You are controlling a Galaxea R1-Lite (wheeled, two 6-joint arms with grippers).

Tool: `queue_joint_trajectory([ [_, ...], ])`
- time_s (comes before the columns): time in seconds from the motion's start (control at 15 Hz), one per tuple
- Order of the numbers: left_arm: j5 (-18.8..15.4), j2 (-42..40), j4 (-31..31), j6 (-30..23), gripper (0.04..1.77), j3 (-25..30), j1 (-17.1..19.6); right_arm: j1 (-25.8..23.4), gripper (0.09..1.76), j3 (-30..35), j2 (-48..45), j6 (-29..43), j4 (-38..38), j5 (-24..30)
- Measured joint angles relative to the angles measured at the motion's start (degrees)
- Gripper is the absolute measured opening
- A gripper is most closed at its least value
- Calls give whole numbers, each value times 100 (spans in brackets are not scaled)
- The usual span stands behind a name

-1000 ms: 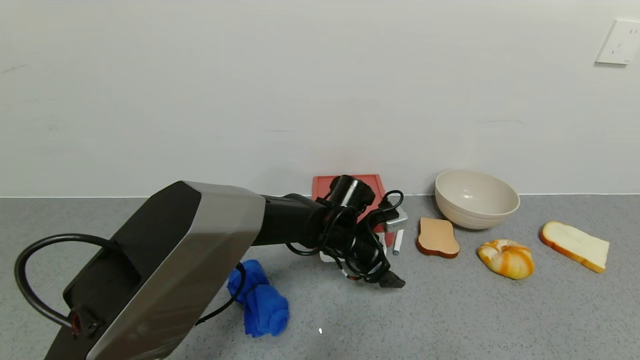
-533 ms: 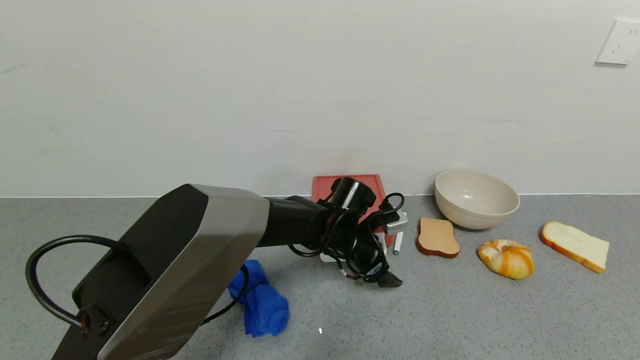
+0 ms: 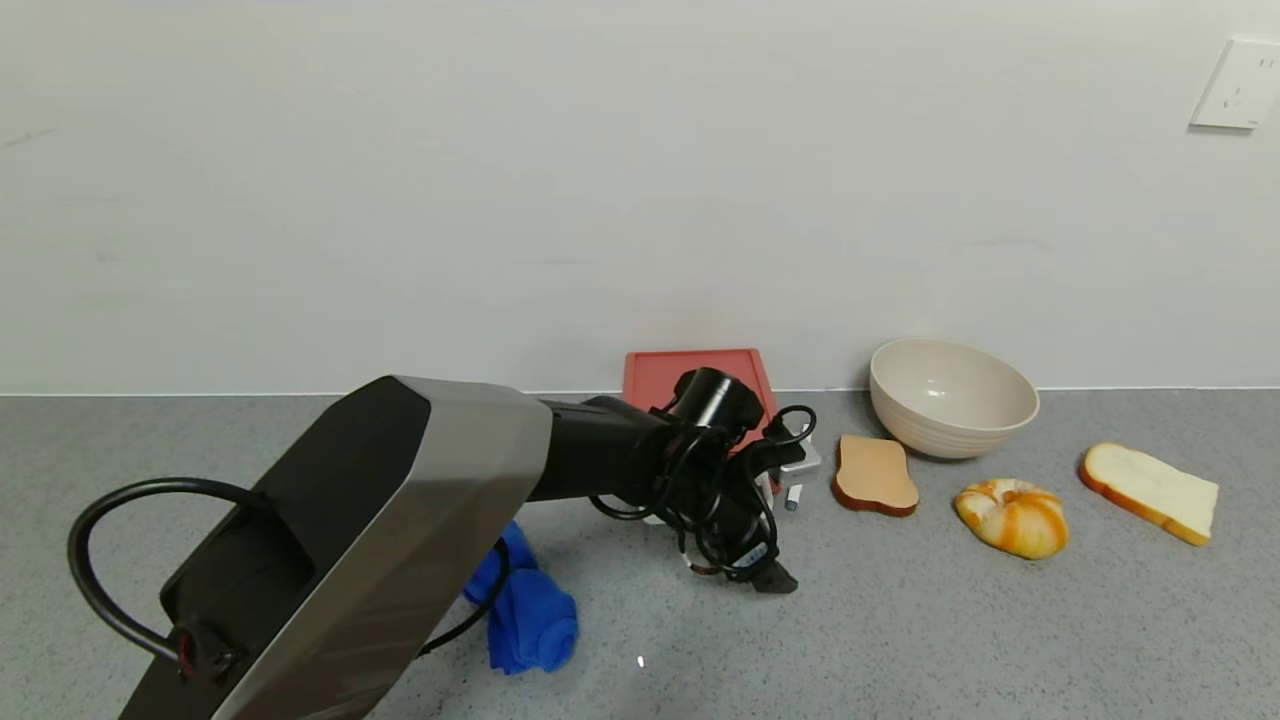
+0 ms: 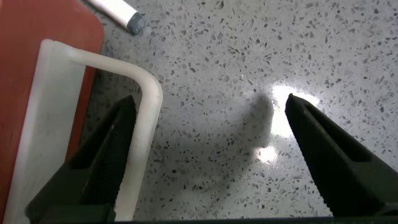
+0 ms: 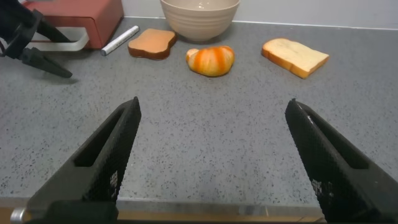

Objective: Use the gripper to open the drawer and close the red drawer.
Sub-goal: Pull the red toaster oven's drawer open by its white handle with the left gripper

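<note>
The salmon-red drawer (image 3: 690,375) stands against the wall, mostly hidden behind my left arm. My left gripper (image 3: 745,572) hangs low over the counter just in front of it. In the left wrist view the left gripper (image 4: 210,102) is open. The outer bar of the white loop handle (image 4: 142,130) lies between its jaws, close against one finger (image 4: 102,162), which sits inside the loop. The drawer's red front (image 4: 37,25) shows at the frame's corner. My right gripper (image 5: 212,106) is open over bare counter, well back from the drawer (image 5: 81,12), and is out of the head view.
A white marker (image 3: 792,495) lies beside the drawer. To the right are a cream bowl (image 3: 952,397), a brown toast slice (image 3: 876,475), a glazed bun (image 3: 1012,516) and a white bread slice (image 3: 1150,492). A blue cloth (image 3: 525,605) lies under my left arm.
My left arm has shifted a little to the right and its gripper has dipped lower toward the counter. The drawer has not visibly moved.
</note>
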Motion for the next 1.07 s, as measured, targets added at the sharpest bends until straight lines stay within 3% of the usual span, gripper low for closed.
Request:
queue_joint_trajectory([
  [0.67, 55, -133, 516, -421, 172, 115, -213, 0, 171, 0, 0, 0, 0, 1],
  [1.07, 244, -300, 521, -794, 172, 446, -393, 0, 171, 0, 0, 0, 2, 4],
])
